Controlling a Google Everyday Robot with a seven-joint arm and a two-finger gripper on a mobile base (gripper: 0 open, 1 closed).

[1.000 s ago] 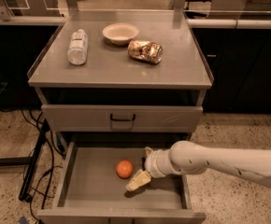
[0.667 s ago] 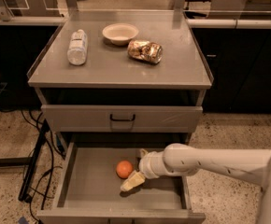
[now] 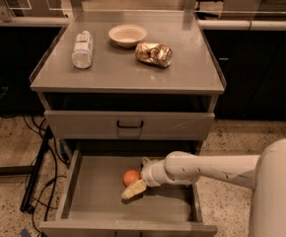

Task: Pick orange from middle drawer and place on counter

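The small round bright-orange orange [image 3: 130, 177] is sitting on the bare floor of the wide shallow grey metal middle drawer [image 3: 98, 196], which is standing pulled open in the lower centre of the frame. The white robot arm [image 3: 207, 167] is reaching in from the lower right, and its gripper [image 3: 136, 180] is hanging inside the drawer right at the fruit. The fingers [image 3: 132, 189] are looking released and spread: one pale finger is lying just below the orange, close against it, while the other is only partly showing above, near the drawer's back edge. Whether either finger is touching the fruit cannot be told.

Above the open drawer, the grey drawer front with a black handle [image 3: 129, 125] is sitting closed. In the upper half of the frame the broad flat grey metal counter surface [image 3: 123, 75] is carrying a clear plastic bottle [image 3: 83, 49] lying on its side at the left, a white bowl [image 3: 127, 34] at the back centre, and a shiny gold-brown foil snack bag [image 3: 154, 54] just right of the bowl. Black cables [image 3: 42, 174] are trailing over the speckled floor at the lower left.
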